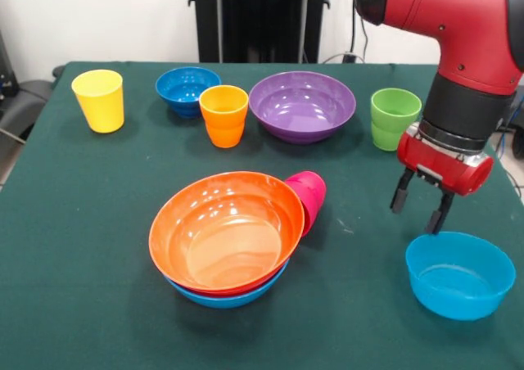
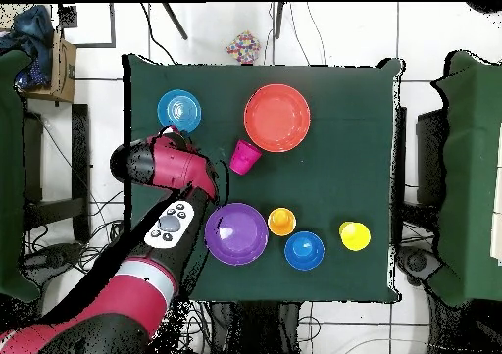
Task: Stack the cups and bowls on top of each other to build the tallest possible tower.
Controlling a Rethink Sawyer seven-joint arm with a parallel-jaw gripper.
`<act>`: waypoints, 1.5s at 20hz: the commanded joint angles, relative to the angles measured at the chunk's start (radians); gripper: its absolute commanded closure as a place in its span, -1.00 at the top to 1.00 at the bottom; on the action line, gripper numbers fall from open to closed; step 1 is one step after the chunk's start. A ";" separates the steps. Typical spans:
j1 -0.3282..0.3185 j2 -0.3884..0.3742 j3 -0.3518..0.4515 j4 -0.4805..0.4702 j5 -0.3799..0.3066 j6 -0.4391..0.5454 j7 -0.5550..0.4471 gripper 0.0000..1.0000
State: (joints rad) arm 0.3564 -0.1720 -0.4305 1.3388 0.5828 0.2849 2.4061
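Front view — gripper [image 1: 422, 205], jaws spread, empty, just above small light-blue bowl [image 1: 460, 273] — no legible writing.

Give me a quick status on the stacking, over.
Gripper open, empty, jaws above the small light-blue bowl. Large orange bowl nested on blue. Pink cup on its side against it.

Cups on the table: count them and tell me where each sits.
4. The yellow cup, orange cup and green cup stand upright along the far row. The pink cup lies tipped against the orange bowl. None seems hidden.
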 commanded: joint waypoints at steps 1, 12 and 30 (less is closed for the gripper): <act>-0.012 0.060 0.114 -0.016 0.043 -0.065 0.201 1.00; 0.037 0.140 0.060 -0.083 0.138 -0.073 0.253 1.00; 0.054 -0.085 -0.058 -0.037 0.067 0.384 0.166 1.00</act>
State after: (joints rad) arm 0.4104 -0.1443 -0.5190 1.3077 0.7106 0.4304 2.4195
